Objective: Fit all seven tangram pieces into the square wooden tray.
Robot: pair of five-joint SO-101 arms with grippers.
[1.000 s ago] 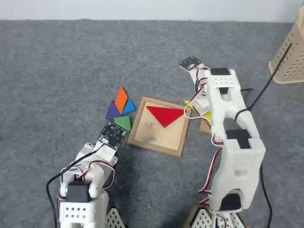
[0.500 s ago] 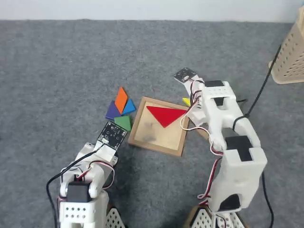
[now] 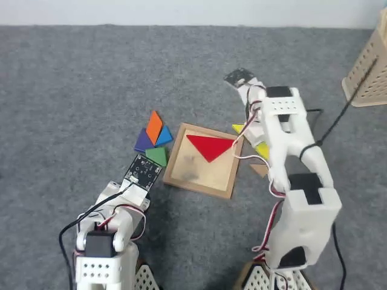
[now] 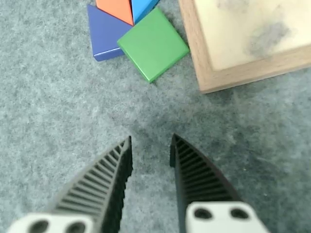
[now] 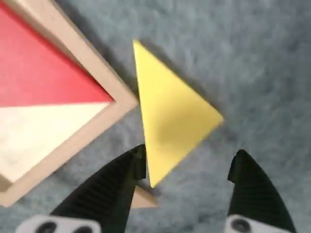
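The square wooden tray [image 3: 181,179] lies mid-table with a red triangle [image 3: 209,147] in its far corner. Off its right corner lies a yellow triangle [image 5: 170,116], which peeks out under the right arm [image 3: 284,121] in the high view. My right gripper [image 5: 189,162] is open and hovers over it, one finger on each side. The tray's corner [image 5: 73,141] and the red triangle [image 5: 43,73] lie just beside it. Orange [image 3: 155,125], blue [image 3: 164,135], purple [image 3: 143,141] and green [image 3: 157,156] pieces cluster left of the tray. My left gripper [image 4: 150,143] hangs open over bare carpet near the green square [image 4: 153,43].
A small tan piece [image 3: 260,169] lies on the carpet right of the tray, under the right arm. A beige basket with holes in its sides stands at the far right edge. Grey carpet covers the table.
The right arm swung left toward the tray's corner, then back right; more of the yellow triangle shows beneath it now. The yellow triangle and the tan piece have shifted slightly; the left arm and the other pieces have not moved.
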